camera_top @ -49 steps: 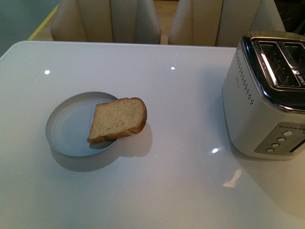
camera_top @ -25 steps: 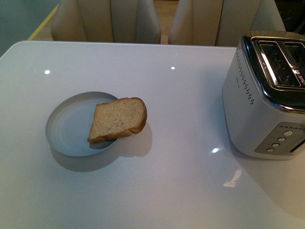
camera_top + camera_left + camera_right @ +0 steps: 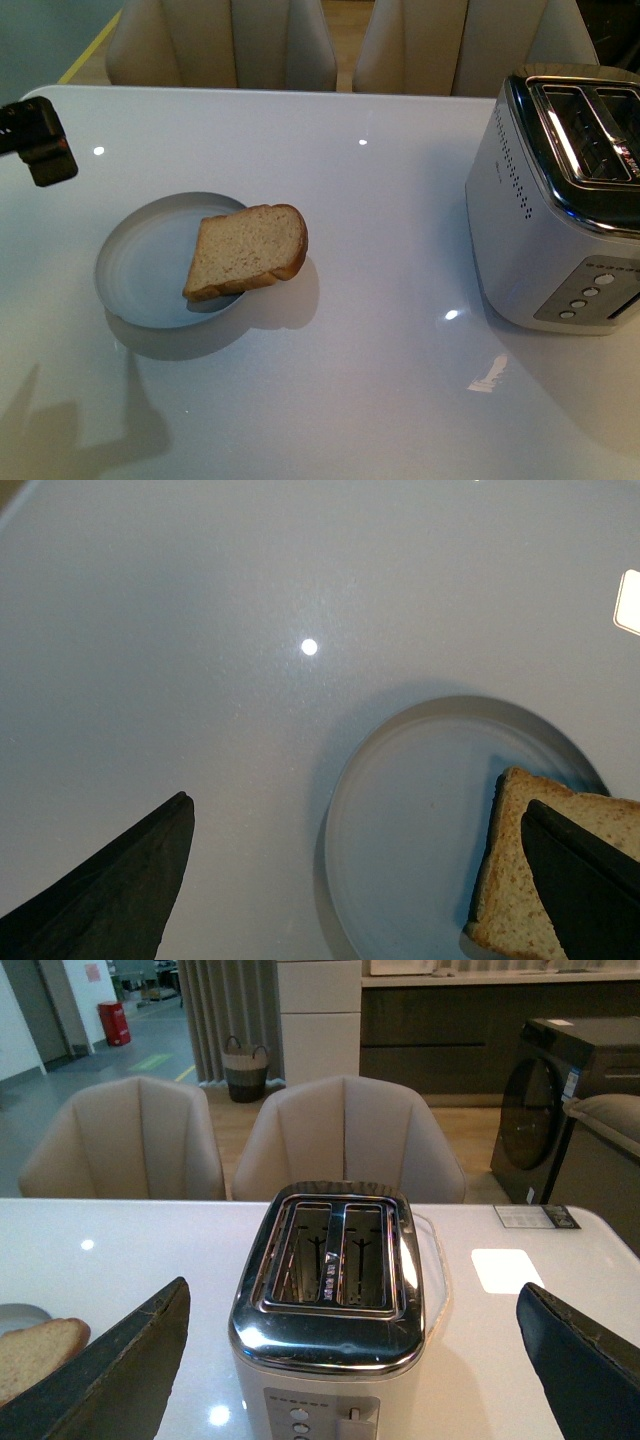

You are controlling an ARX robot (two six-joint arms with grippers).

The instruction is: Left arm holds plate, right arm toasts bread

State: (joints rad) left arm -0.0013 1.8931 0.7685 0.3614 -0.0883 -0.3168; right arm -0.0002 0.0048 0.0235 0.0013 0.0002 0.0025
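Note:
The pale blue-grey plate (image 3: pixel 140 270) sits on the white table, left of centre. The bread (image 3: pixel 247 250) leans tilted, its lower end in the plate and its rounded top over the plate's right rim. A black part of my left arm (image 3: pixel 42 142) shows at the far left, above and apart from the plate. In the left wrist view the left gripper (image 3: pixel 355 800) is open to the left of the plate (image 3: pixel 410 820), and one finger (image 3: pixel 585 880) overlaps the bread (image 3: pixel 515 880). My right gripper (image 3: pixel 350 1288) is open, facing the toaster, with nothing between its fingers.
A silver two-slot toaster (image 3: pixel 550 220) stands at the table's right side, its slots (image 3: pixel 335 1250) empty and its buttons and lever on the near face. Beige chairs (image 3: pixel 225 45) line the table's far edge. A dark appliance (image 3: pixel 545 1105) stands beyond the table.
A black part of the left arm has come into the front view at the upper left, and its shadow now falls on the table's lower left. Plate, bread and toaster have not moved.

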